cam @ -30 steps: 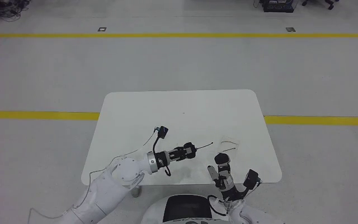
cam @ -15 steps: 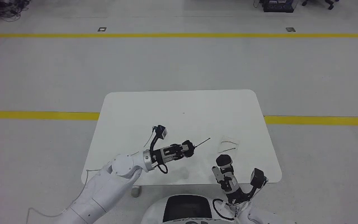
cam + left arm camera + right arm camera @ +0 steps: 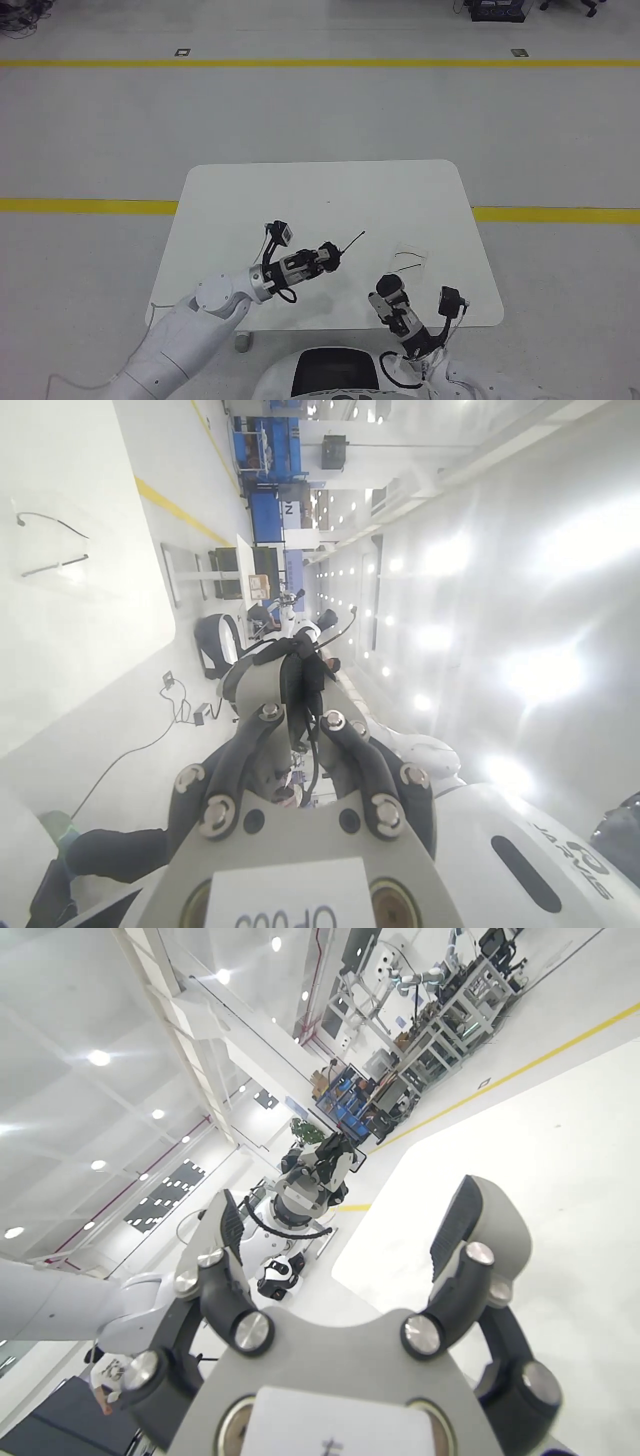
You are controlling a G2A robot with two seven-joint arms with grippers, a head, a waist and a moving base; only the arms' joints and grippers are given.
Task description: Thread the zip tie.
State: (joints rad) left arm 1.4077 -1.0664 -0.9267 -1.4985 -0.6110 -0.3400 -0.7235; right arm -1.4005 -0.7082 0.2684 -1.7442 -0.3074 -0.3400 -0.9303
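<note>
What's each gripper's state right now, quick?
Left gripper: fingers closed on the zip tie.
Right gripper: fingers open, holding nothing.

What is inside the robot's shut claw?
A thin black zip tie is pinched in the left gripper, and one end pokes out in front. The part inside the grip is covered, so how much is gripped cannot be seen.

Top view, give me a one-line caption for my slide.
Left hand holds a black zip tie above the white table; open right hand hovers by its near edge.
</note>
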